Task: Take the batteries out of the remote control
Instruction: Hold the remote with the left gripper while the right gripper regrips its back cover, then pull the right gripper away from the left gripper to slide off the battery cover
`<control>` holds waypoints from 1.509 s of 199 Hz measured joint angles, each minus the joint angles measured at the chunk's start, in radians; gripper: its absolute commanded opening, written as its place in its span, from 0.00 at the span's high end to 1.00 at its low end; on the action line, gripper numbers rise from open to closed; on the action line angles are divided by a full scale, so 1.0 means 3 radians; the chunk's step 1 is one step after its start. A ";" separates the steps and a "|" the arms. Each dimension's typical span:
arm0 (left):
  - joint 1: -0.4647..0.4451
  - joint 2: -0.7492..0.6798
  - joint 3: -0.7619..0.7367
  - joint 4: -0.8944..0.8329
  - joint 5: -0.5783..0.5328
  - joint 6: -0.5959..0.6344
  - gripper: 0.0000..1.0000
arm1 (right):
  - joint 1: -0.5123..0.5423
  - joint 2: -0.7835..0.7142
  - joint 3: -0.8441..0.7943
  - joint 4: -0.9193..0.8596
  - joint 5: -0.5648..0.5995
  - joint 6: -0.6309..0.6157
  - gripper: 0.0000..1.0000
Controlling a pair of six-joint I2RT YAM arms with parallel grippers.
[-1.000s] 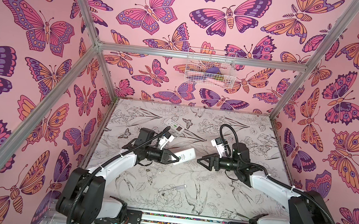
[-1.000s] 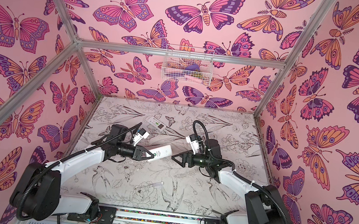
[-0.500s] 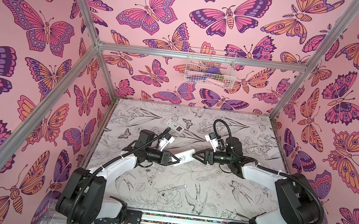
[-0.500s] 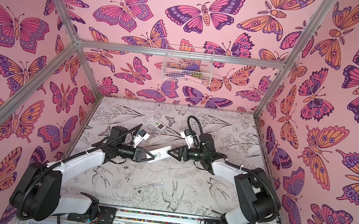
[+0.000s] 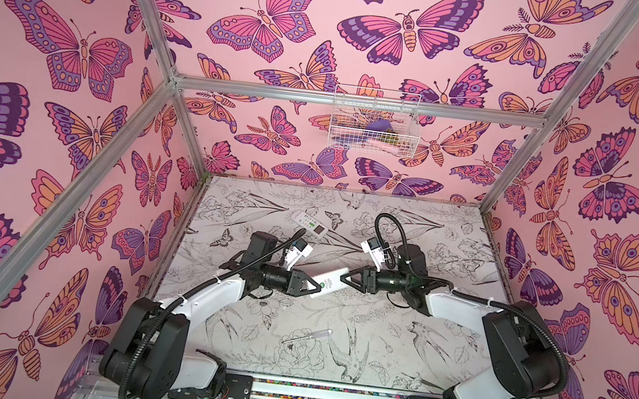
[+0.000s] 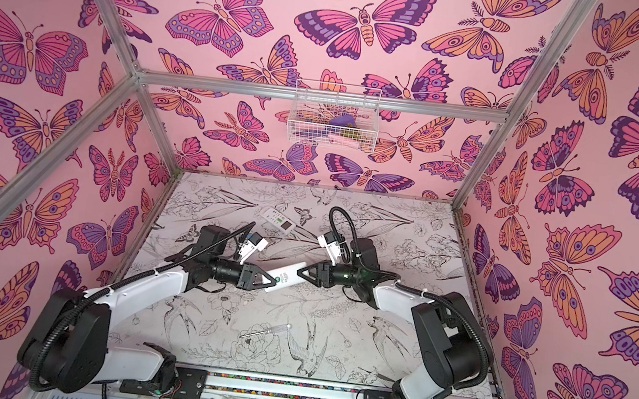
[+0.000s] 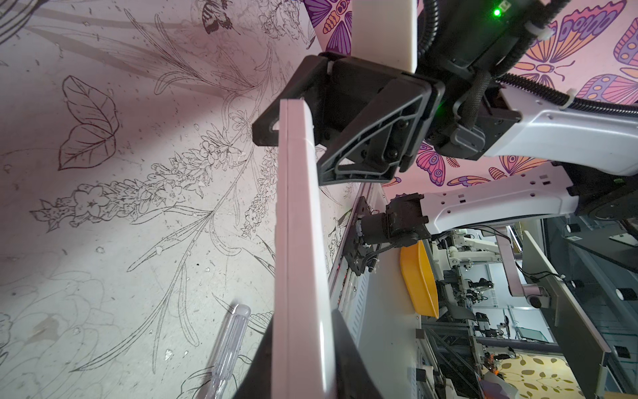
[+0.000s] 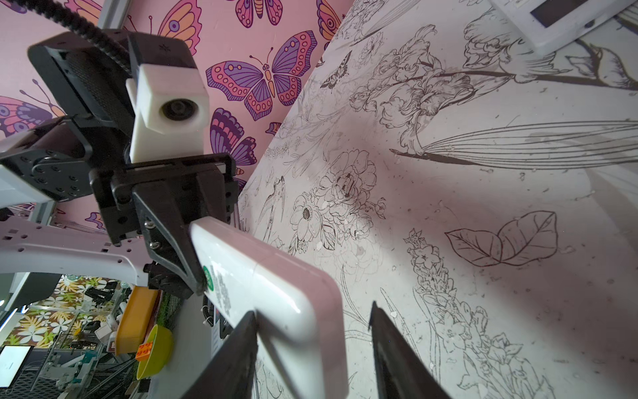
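My left gripper [image 5: 314, 286] is shut on one end of a long white remote control [image 5: 330, 281], holding it tilted above the table in both top views. My right gripper [image 5: 346, 277] stands open around the remote's other end. In the right wrist view the remote control [image 8: 276, 286] lies against one finger of the right gripper [image 8: 312, 311], with a gap to the other finger. In the left wrist view the remote control [image 7: 297, 241] runs edge-on out of the left gripper [image 7: 302, 366]. The batteries are hidden.
A second white remote with green buttons [image 5: 308, 223] lies at the back of the flower-printed table [image 5: 374, 342]. A clear-handled screwdriver [image 5: 308, 336] lies near the front middle. A wire basket [image 5: 374, 122] hangs on the back wall.
My right gripper has moved left up to the remote's free end, and its jaws have narrowed around it. The left gripper has kept its hold and its place.
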 measured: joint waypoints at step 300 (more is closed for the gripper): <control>-0.0008 0.0028 0.0003 0.0070 -0.0052 -0.0061 1.00 | 0.0006 -0.0313 0.0056 -0.0519 0.0184 -0.0314 0.49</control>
